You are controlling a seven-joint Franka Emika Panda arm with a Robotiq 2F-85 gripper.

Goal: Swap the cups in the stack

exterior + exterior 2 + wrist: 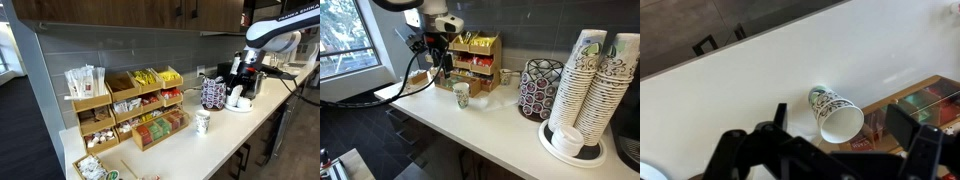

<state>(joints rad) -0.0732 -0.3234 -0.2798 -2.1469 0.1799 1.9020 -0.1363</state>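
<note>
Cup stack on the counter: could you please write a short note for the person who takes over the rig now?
End effector: open, empty, raised above the counter, apart from the stack.
Stack: upright on the counter near the snack rack, cups nested.
Done: nothing visible yet.
Left: lift the cups apart, then restack them in the opposite order.

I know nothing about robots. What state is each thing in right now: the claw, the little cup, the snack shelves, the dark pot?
gripper: open, holding nothing, up off the counter.
cup stack: upright on the counter, mouth up, nothing gripping it; looks empty inside in the wrist view.
snack racks: stocked with packets.
dark patterned container: upright on the counter.
</note>
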